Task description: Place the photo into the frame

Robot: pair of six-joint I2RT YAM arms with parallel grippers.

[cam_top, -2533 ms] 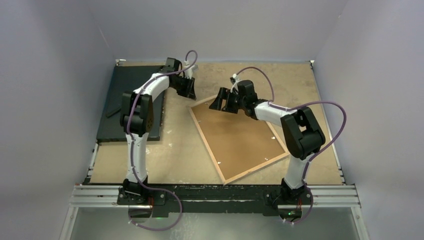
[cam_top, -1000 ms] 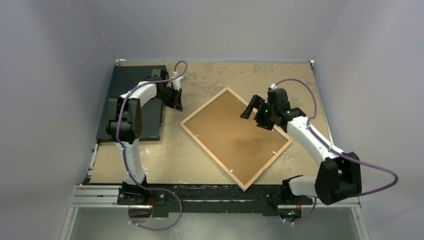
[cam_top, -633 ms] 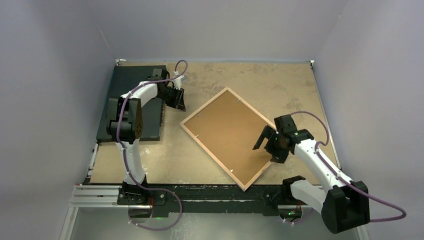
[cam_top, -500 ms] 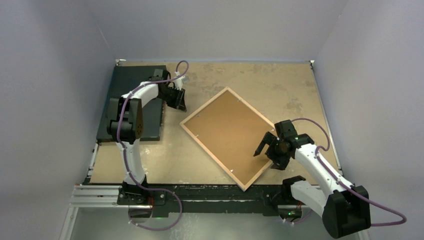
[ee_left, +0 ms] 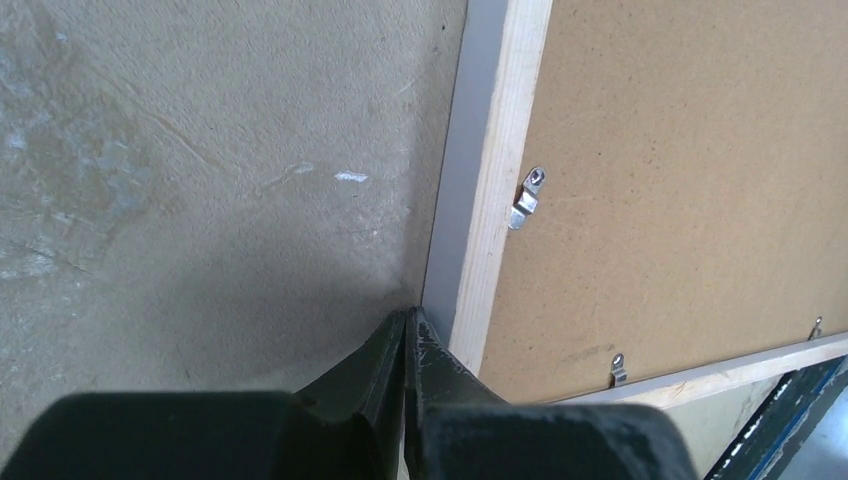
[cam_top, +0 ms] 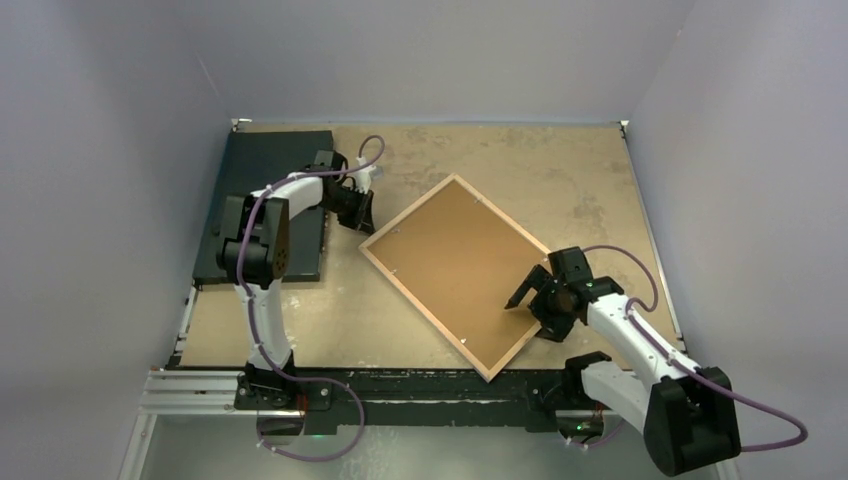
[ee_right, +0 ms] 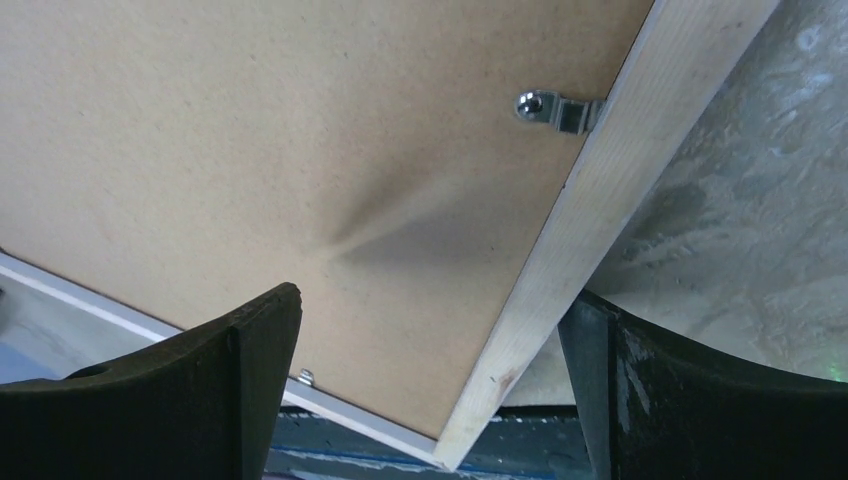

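At its pinched-shut tips, the left gripper (ee_left: 408, 318) meets the outer edge of the frame (ee_left: 492, 180), which lies back-up and cornerwise at the middle of the table (cam_top: 560, 170). The right gripper (ee_right: 430, 310), jaws wide apart, straddles the rail nearest the table's near-right corner and holds nothing. The backing panel (cam_top: 455, 265) fills the frame; the photo is not visible. Risk: an uneven push could skid the frame or bend a retaining tab (ee_right: 555, 110).

The frame (cam_top: 424, 312) lies back-up mid-worktop (cam_top: 560, 170), the backing (cam_top: 455, 270) in it. The board (cam_top: 262, 170) lies left of the frame. The left gripper (cam_top: 367, 222) sits just beside the frame's left corner; the right gripper (cam_top: 535, 315) straddles its right rail.
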